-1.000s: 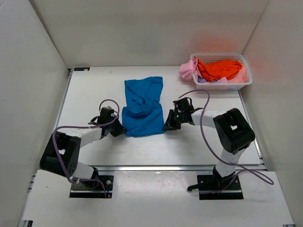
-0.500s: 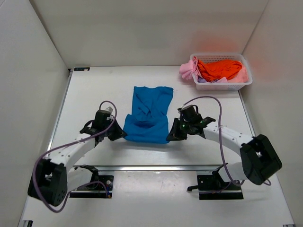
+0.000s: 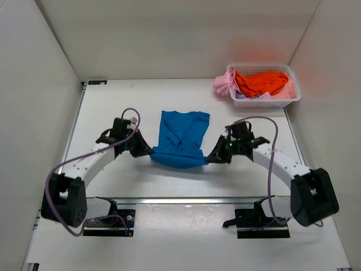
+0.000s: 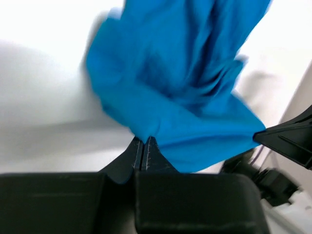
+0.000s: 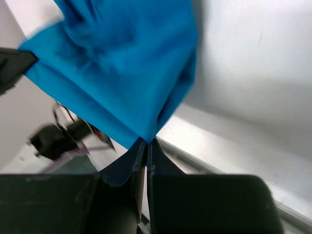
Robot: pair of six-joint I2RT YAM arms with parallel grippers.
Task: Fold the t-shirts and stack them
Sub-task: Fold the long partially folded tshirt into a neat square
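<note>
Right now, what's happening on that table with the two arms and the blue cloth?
Both arms are handling the bright blue t-shirt. The left gripper and the right gripper are each shut on a near corner, stretching its near edge between them. The white mesh basket at the far right holds the orange t-shirt and the pink t-shirt, unfolded.

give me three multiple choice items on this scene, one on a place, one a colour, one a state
1. Where on the table is the basket? A far right corner; B near left corner; C centre.
2. What colour is the held t-shirt? A orange; B pink; C blue.
3. The left end effector is: A wide open; B shut on the t-shirt; C out of view.
1 A, it sits at the far right; 2 C, the cloth is bright blue; 3 B, it pinches a corner.
</note>
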